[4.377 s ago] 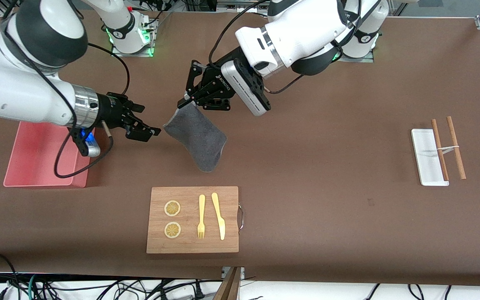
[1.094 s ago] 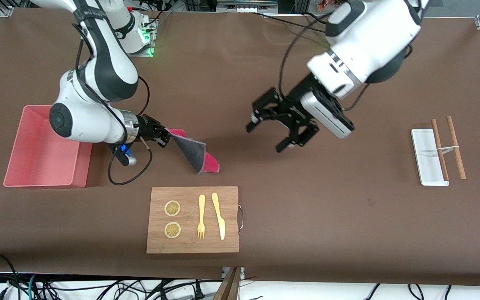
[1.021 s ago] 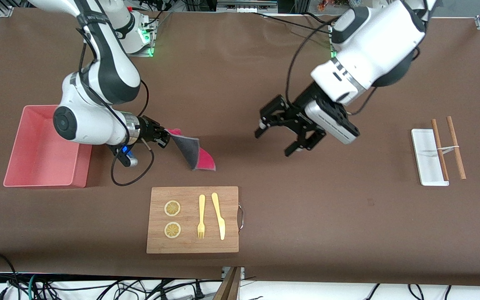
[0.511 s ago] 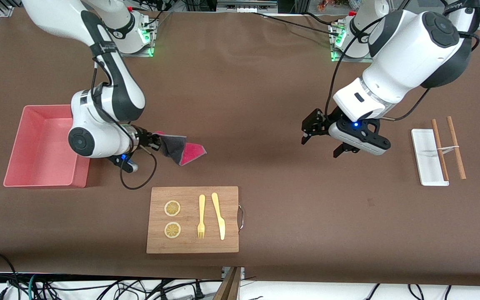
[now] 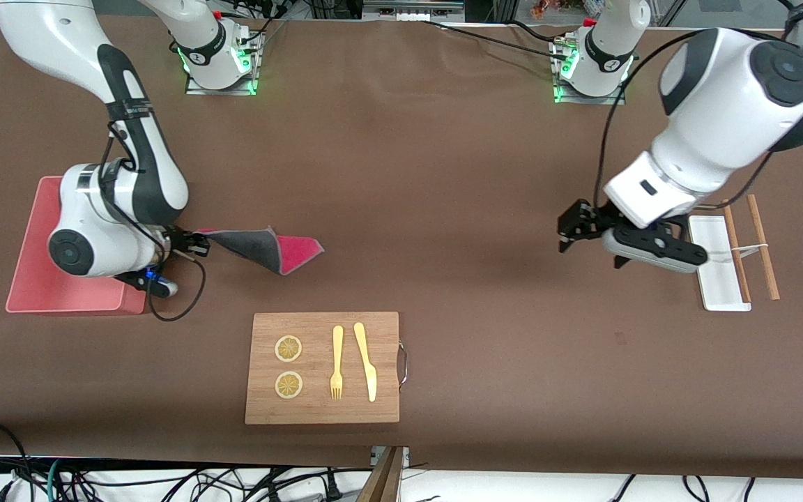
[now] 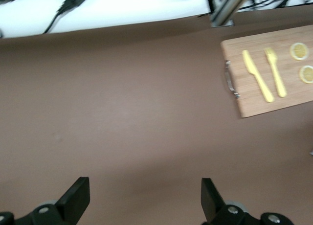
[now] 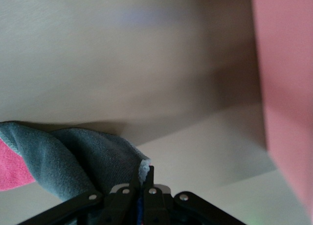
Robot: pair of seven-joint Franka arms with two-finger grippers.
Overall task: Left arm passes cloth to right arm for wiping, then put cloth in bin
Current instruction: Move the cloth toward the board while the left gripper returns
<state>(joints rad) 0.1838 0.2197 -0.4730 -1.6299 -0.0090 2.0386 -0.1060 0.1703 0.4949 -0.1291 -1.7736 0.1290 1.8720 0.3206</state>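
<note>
I see the brown-covered table (image 5: 443, 174) under both arms, with the salmon-pink rectangular plastic bin (image 5: 32, 279) at my right arm's end, partly beneath that arm's wrist. My right gripper (image 5: 189, 244) is clamped on a corner of the soft grey-and-crimson cloth (image 5: 262, 247), which trails from the fingers onto the table just beside the bin. My left gripper (image 5: 586, 237) hangs spread wide and empty over bare table beside a flat white tray (image 5: 712, 279). I judge the handover done; no wiping is under way, binning remains.
</note>
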